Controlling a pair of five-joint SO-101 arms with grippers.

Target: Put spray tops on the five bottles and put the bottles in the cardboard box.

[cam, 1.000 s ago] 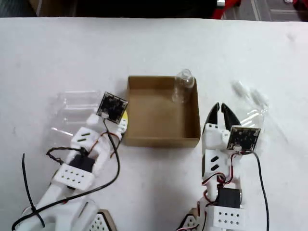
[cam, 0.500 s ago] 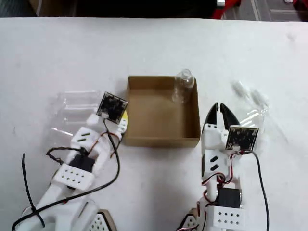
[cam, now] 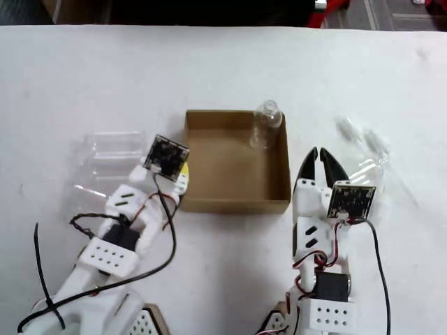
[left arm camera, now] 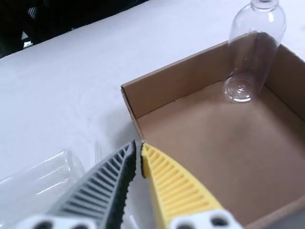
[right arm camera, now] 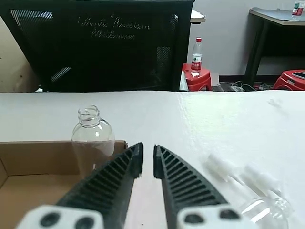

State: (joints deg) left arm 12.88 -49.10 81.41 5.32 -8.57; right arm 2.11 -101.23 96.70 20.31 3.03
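The cardboard box (cam: 237, 204) sits mid-table, and one clear bottle (cam: 266, 122) without a top stands upright in its far right corner. In the left wrist view the same bottle (left arm camera: 252, 52) rises above the box wall (left arm camera: 176, 86). My left gripper (left arm camera: 138, 149) is shut and empty just outside the box's left wall, beside clear bottles (cam: 105, 157) lying flat. My right gripper (cam: 320, 159) hovers right of the box, its jaws a little open and empty. Two white spray tops (right arm camera: 221, 167) (right arm camera: 259, 176) and a lying bottle (right arm camera: 262, 210) rest to its right.
The white table (cam: 209, 63) stretches open beyond the box. Chairs, a red stool and a drink bottle (right arm camera: 196, 57) stand in the room behind. Cables hang from both arms near the table's front edge.
My left arm has shifted slightly toward the box. The right arm, the box and the bottles have stayed where they were.
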